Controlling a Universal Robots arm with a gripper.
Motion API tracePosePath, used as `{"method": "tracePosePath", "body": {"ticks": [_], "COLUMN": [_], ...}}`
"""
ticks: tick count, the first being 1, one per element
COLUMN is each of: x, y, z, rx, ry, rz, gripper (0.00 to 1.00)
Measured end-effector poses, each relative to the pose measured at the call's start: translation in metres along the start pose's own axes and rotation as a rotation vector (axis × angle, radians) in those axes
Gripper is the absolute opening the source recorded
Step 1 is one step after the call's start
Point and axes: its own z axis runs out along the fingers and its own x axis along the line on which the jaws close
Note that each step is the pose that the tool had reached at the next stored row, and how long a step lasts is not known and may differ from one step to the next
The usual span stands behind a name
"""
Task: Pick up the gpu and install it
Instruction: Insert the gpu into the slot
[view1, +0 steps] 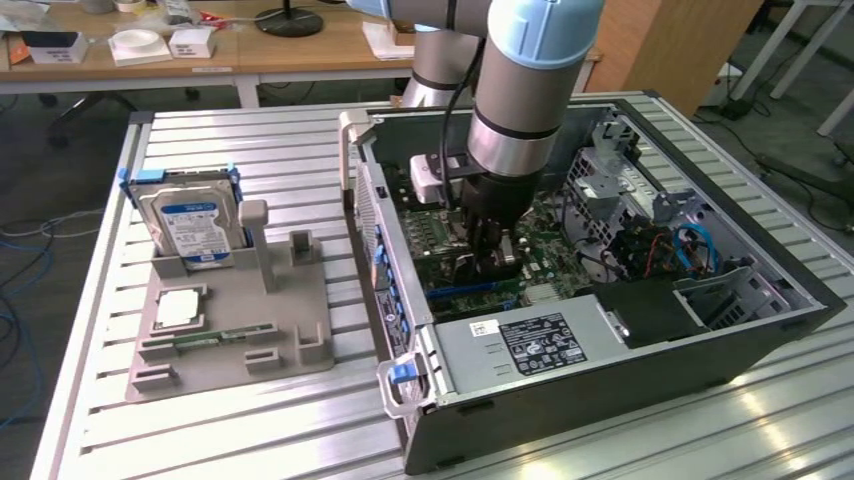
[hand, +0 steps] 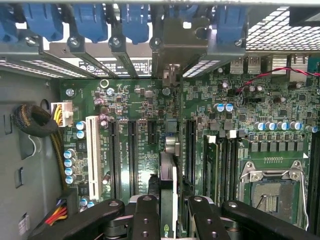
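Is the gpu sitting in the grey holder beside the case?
No: the gpu stands edge-on, gripped between the jaws, over the motherboard.

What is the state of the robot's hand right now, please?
Hand: closed, holding the flat green gpu card with metal end bracket edge-on.

Gripper (hand: 172, 222) clamped on gpu (hand: 169, 170); card upright, seen edge-on, standing over black slot of green motherboard (hand: 130, 100). Metal bracket (hand: 172, 47) at card's far end met case rear wall, among blue clips (hand: 90, 20). White slot (hand: 92, 150) lay to one side of card, processor socket (hand: 272, 192) to other. Sleeved cable bundle (hand: 32, 120) hung by case wall, beyond white slot.
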Motion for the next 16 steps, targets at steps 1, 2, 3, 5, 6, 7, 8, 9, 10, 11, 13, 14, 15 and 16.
{"method": "tracePosePath", "body": {"ticks": [1, 2, 3, 5, 6, 7, 8, 9, 10, 11, 13, 14, 15, 16], "x": [0.0000, 0.0000, 0.0001, 0.0001, 0.0001, 0.0001, 0.0001, 0.0000, -0.0001, -0.0001, -0.0001, -0.0001, -0.0002, -0.0005], "y": [0.0000, 0.0000, 0.0000, 0.0002, 0.0002, 0.0002, 0.0002, 0.0005, 0.0007, 0.0007, 0.0008, 0.0007, 0.0007, 0.0008], "z": [-0.0001, -0.0001, 0.0000, 0.0016, 0.0016, 0.0015, 0.0016, 0.0021, 0.0025, 0.0025, 0.0024, 0.0025, 0.0025, 0.0026], "rx": [-0.0001, -0.0001, -0.0002, -0.0002, -0.0002, -0.0002, -0.0002, 0.0000, 0.0001, 0.0000, -0.0002, -0.0001, -0.0001, -0.0001], "ry": [0.0002, 0.0002, 0.0004, 0.0004, 0.0004, 0.0005, 0.0005, 0.0001, 0.0001, 0.0001, 0.0003, 0.0003, 0.0002, 0.0002], "rz": [0.000, 0.000, 0.000, 0.000, 0.000, 0.000, 0.000, 0.000, 0.000, 0.000, 0.000, 0.000, 0.000, 0.000], "gripper": [0.27, 0.27, 0.27, 0.27, 0.27, 0.27, 0.27, 0.27, 0.27, 0.27, 0.27, 0.27, 0.27, 0.27]}}
